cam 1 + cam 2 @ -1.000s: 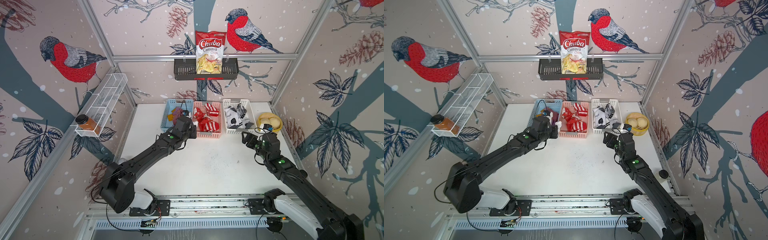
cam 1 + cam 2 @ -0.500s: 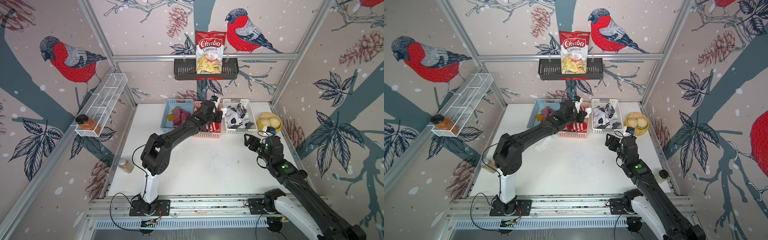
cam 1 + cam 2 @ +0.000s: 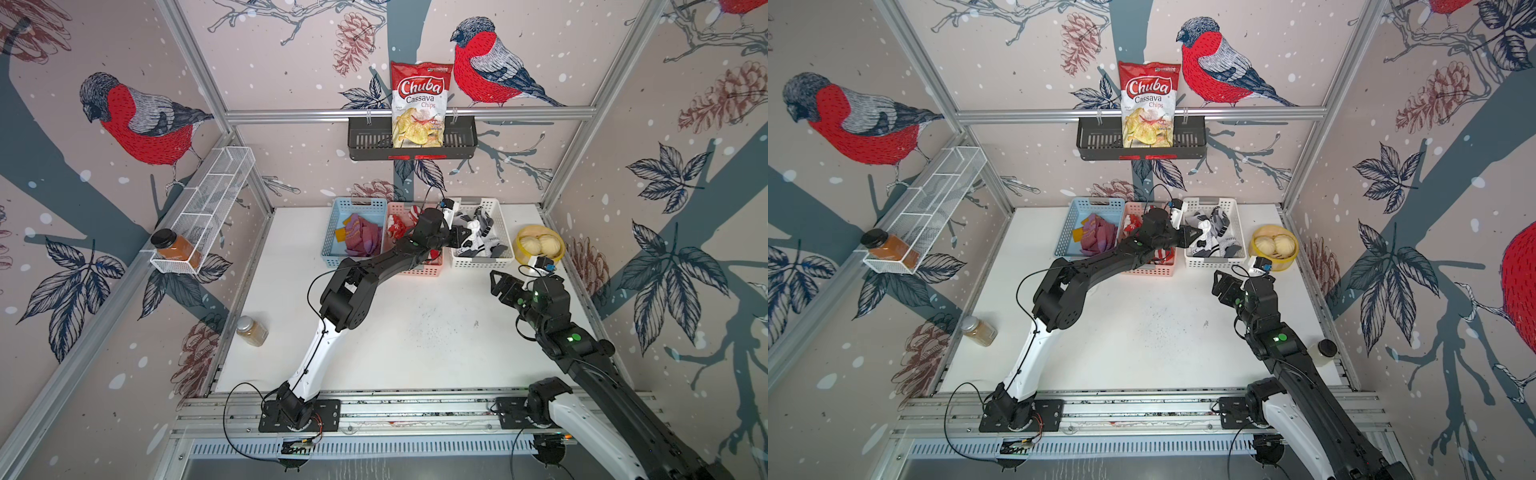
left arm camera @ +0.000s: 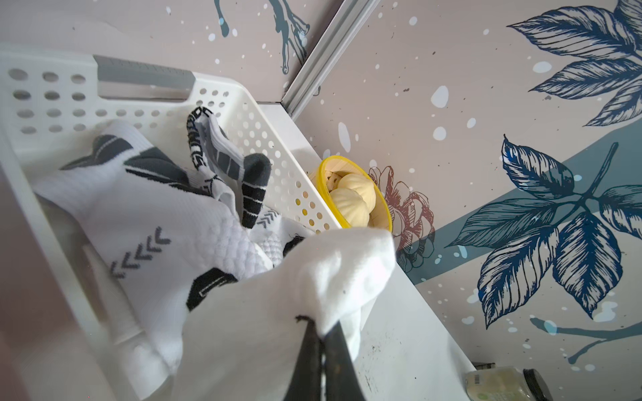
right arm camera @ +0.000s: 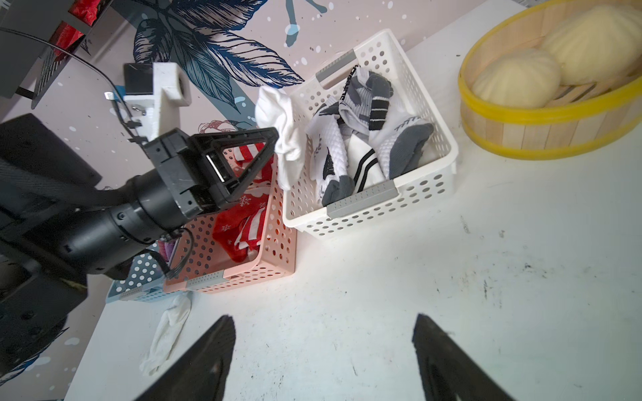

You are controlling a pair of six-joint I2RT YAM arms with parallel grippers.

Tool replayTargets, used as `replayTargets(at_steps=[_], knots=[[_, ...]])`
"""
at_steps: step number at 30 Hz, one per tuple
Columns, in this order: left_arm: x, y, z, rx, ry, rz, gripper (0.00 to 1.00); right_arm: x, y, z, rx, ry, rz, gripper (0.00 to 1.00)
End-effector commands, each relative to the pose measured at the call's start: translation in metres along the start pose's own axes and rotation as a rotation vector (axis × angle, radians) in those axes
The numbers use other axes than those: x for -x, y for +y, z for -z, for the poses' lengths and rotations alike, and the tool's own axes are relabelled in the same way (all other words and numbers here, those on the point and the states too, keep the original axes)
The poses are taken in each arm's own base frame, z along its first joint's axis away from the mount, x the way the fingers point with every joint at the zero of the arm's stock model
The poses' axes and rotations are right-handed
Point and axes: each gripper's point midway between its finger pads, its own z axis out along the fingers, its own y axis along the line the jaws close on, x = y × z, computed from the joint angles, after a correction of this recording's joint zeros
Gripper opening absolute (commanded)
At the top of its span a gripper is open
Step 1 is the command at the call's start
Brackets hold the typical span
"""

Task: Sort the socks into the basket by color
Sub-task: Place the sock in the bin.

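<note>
Reaching over the pink basket (image 5: 243, 267), the left gripper (image 5: 276, 134) had its jaws clamped together on a plain white sock (image 5: 283, 139). The sock hung bunched over the wall of the white basket (image 5: 417, 194), on the side that adjoined the pink one. Inside the white basket lay a heap of white socks with black stripes and grey patches (image 5: 364, 139). Red-and-white Christmas socks (image 5: 243, 225) filled the pink basket. In both top views, maroon-purple socks with mustard cuffs (image 3: 363, 239) sat in the blue basket (image 3: 332, 245) at the left end of the row, against the back wall.

A second white sock (image 5: 166, 333) lay flat on the white table (image 3: 415, 332), just in front of the blue and pink baskets.

The right gripper (image 5: 323, 347) hovered over bare tabletop in front of the white basket, its jaws wide apart and holding nothing. A yellow-rimmed wooden tub (image 5: 521, 114) with pale buns (image 5: 517, 80) stood just beside the white basket, at the table's right edge.
</note>
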Motion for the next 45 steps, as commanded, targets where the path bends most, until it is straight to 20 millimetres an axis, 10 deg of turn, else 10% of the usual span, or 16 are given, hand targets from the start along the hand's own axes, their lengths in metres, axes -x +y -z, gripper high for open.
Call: replayTargets(at_steps=[1, 4, 12, 21, 27, 45], knots=[[0.011, -0.011, -0.006, -0.057, -0.049, 0.013, 0.0, 0.003, 0.001, 0.002, -0.002, -0.007, 0.007, 0.83], [0.007, 0.0, -0.01, -0.015, -0.042, 0.024, 0.0, 0.004, 0.001, 0.002, -0.003, -0.005, 0.01, 0.83], [0.009, 0.013, -0.003, 0.124, -0.04, -0.021, 0.38, 0.002, 0.001, 0.002, -0.003, -0.002, 0.009, 0.83], [0.027, -0.004, 0.029, 0.183, -0.064, -0.106, 0.49, -0.005, -0.001, -0.007, -0.01, 0.028, 0.022, 0.87], [0.022, -0.002, 0.091, 0.343, -0.057, -0.151, 0.53, -0.023, 0.015, -0.017, 0.076, 0.124, 0.068, 0.91], [-0.095, 0.086, 0.302, 0.881, 0.046, -0.019, 0.63, -0.095, 0.117, -0.003, 0.497, 0.323, 0.286, 0.94]])
